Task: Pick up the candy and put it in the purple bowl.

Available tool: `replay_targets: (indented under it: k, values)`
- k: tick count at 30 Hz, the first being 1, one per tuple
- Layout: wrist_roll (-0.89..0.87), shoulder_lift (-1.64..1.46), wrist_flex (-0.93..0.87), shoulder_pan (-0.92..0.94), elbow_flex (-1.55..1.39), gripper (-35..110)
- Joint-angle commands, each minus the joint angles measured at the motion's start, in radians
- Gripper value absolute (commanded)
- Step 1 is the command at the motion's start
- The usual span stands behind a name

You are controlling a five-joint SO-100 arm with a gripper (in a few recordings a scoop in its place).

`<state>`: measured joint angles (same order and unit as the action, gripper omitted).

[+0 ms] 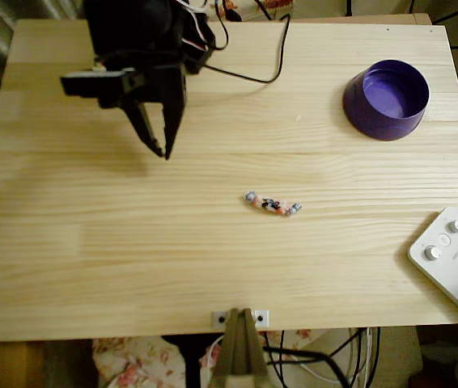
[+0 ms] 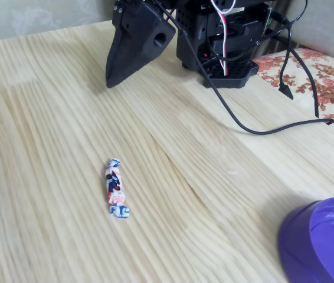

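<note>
Candy (image 1: pixel 273 204): small twist-wrapped sweet, mottled orange-pink, black and pale blue-white. We see it flat on the pale pine-plank bench (image 1: pixel 91 242), roughly mid-bench in the overhead view, a bit nearer the front edge than the back, touching nothing. Same sweet in the fixed view (image 2: pixel 115 188), lying lengthwise on the grain with bare wood all round.

Nearest the front edge in the overhead view: a small white bracket (image 1: pixel 240 318) clamped at the middle of that edge. At the front right corner, a white plastic box with round buttons (image 1: pixel 453 260) sits tilted and overhangs the edge.

Purple round plastic bowl (image 1: pixel 387 99), lighter violet inside, stands upright near the back right corner, well apart from the sweet. The fixed view catches part of its rim (image 2: pixel 326 242) at the lower right.

Black two-finger gripper (image 1: pixel 159 148) hangs near the back left corner, tips pointing down toward the wood, well apart from the sweet and holding nothing. In the overhead view we read the fingers as closed, converging at the tips. In the fixed view (image 2: pixel 111 80) it shows as one black wedge over the bench. Black cable (image 1: pixel 241 74) trails across the back of the bench.
</note>
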<state>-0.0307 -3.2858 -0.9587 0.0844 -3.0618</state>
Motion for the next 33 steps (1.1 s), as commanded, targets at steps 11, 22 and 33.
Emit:
replay_targets:
  k: [11,22,33]
  values:
    - [-0.003,-0.014,-0.002,0.015,0.025,0]
    - [-0.006,-0.014,-0.002,0.015,0.025,0]
    - [-0.014,-0.014,-0.002,0.023,0.025,0]
